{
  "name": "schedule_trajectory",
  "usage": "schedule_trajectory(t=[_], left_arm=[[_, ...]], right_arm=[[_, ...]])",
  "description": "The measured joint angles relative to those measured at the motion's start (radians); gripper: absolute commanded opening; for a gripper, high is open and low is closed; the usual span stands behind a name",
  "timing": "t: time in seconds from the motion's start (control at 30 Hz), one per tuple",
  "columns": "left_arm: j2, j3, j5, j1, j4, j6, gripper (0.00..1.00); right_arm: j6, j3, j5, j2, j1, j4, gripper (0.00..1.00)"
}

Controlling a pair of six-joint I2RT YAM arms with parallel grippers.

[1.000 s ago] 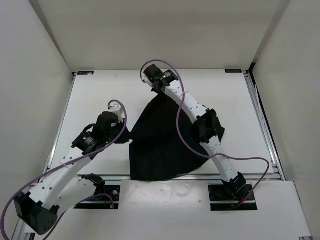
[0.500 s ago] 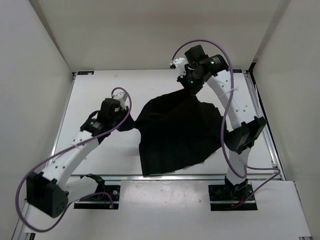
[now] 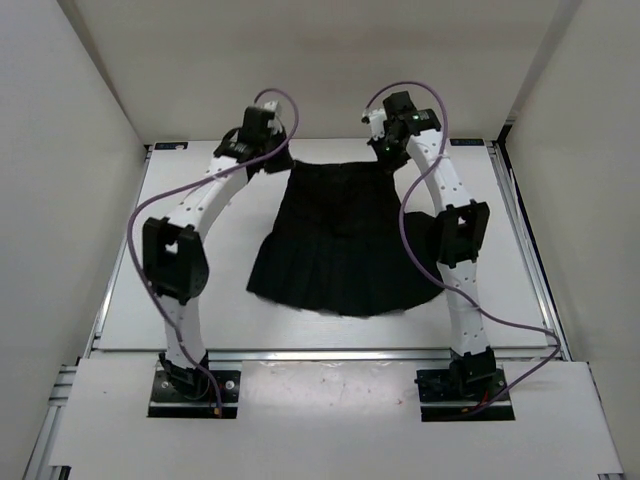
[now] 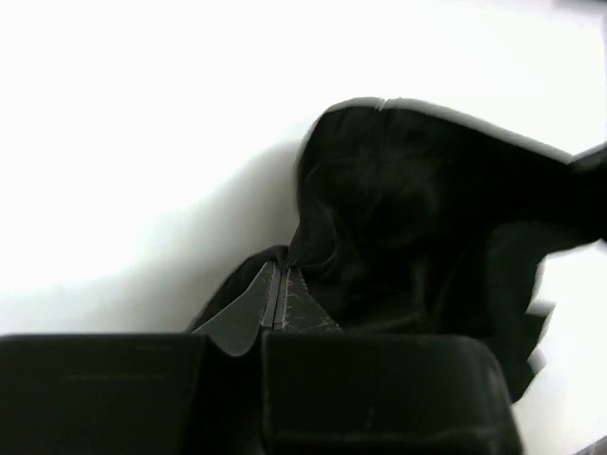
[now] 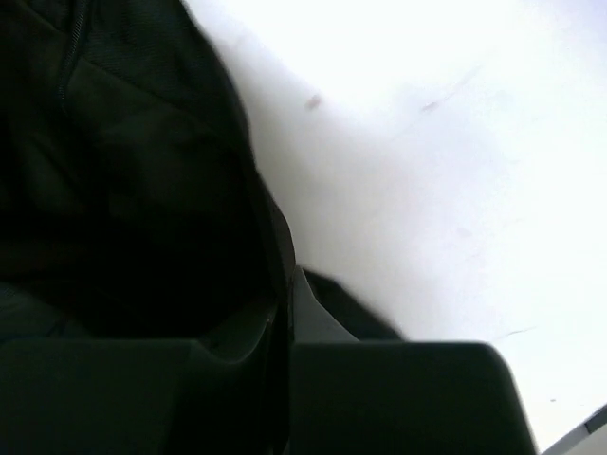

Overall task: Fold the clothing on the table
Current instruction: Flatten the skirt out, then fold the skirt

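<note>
The clothing (image 3: 335, 245) is a plain black garment on the white table (image 3: 500, 230), spread wide with its far edge pulled straight between the two grippers. My left gripper (image 3: 282, 163) is shut on the far left corner. In the left wrist view its fingertips (image 4: 277, 284) pinch a fold of the black fabric (image 4: 427, 209). My right gripper (image 3: 387, 160) is shut on the far right corner. In the right wrist view its fingers (image 5: 285, 299) are pressed together on the cloth's edge (image 5: 123, 171), with white tabletop (image 5: 427, 171) beyond.
White walls enclose the table on three sides, and the far wall (image 3: 330, 70) stands just behind both grippers. Metal rails (image 3: 525, 250) run along the table's edges. Both arms arch over the table, with purple cables (image 3: 150, 200) looping beside them.
The left arm has swung toward the far edge from the near left side. The bunched garment has been drawn out and now lies wider and flatter between the arms.
</note>
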State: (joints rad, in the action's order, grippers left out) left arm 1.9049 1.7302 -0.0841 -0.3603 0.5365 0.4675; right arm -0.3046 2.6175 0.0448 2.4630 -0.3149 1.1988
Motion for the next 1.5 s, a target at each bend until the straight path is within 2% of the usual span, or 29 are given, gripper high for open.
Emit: schedule_trajectory(t=[0.17, 0.2, 0.27, 0.43, 0.53, 0.6, 0.7, 0.73, 0.77, 0.8, 0.83, 0.87, 0.9, 1.0, 1.1, 1.2, 1.3, 1.5], left_arm=[[0.261, 0.563, 0.025, -0.014, 0.045, 0.008, 0.00], [0.279, 0.632, 0.034, -0.019, 0.022, 0.012, 0.00], [0.243, 0.649, 0.061, -0.031, -0.050, 0.016, 0.00], [-0.021, 0.398, 0.146, -0.081, -0.175, -0.019, 0.00], [-0.247, 0.094, 0.181, -0.108, -0.245, -0.059, 0.00], [-0.407, -0.143, 0.183, -0.104, -0.268, -0.060, 0.00], [-0.581, -0.441, 0.183, -0.082, -0.278, -0.057, 0.00], [-0.627, -0.533, 0.180, -0.075, -0.274, -0.050, 0.17], [-0.669, -0.630, 0.171, -0.072, -0.274, -0.047, 0.64], [-0.709, -0.725, 0.160, -0.070, -0.251, -0.042, 0.98], [-0.739, -0.793, 0.153, -0.071, -0.216, -0.038, 0.98], [-0.763, -0.848, 0.153, -0.071, -0.179, -0.027, 0.99], [-0.792, -0.900, 0.153, -0.071, -0.140, -0.026, 0.99], [-0.929, -1.006, 0.148, -0.070, -0.046, -0.014, 0.98], [-1.098, -1.019, 0.140, -0.046, 0.008, -0.003, 0.99], [-1.161, -0.958, 0.128, 0.021, 0.018, -0.007, 0.99], [-1.105, -0.885, 0.124, 0.049, 0.002, -0.029, 0.98], [-0.840, -0.871, 0.099, 0.018, 0.012, -0.071, 0.99]], right_arm=[[0.065, -0.036, -0.028, -0.109, 0.041, -0.237, 0.00], [0.069, -0.074, -0.041, -0.157, 0.046, -0.291, 0.00], [0.070, -0.136, -0.073, -0.269, 0.053, -0.381, 0.00], [0.069, -0.107, -0.094, -0.448, 0.035, -0.497, 0.00], [0.074, -0.135, -0.056, -0.524, 0.026, -0.501, 0.00], [0.084, -0.249, -0.008, -0.582, 0.032, -0.494, 0.00], [0.088, -0.576, 0.085, -0.682, 0.040, -0.476, 0.00], [0.089, -0.702, 0.114, -0.708, 0.039, -0.466, 0.05], [0.085, -0.826, 0.140, -0.727, 0.035, -0.454, 0.21], [0.076, -0.970, 0.159, -0.739, 0.022, -0.436, 0.36], [0.061, -1.086, 0.164, -0.743, 0.007, -0.408, 0.44], [0.055, -1.177, 0.164, -0.743, -0.007, -0.380, 0.60], [0.048, -1.268, 0.165, -0.745, -0.021, -0.349, 0.71], [0.035, -1.442, 0.186, -0.833, -0.031, -0.302, 0.83], [0.038, -1.476, 0.194, -1.026, 0.033, -0.320, 0.86], [0.051, -1.444, 0.174, -1.188, 0.113, -0.392, 0.86], [0.069, -1.416, 0.166, -1.205, 0.139, -0.425, 0.90], [0.078, -1.508, 0.246, -1.096, 0.166, -0.421, 0.91]])
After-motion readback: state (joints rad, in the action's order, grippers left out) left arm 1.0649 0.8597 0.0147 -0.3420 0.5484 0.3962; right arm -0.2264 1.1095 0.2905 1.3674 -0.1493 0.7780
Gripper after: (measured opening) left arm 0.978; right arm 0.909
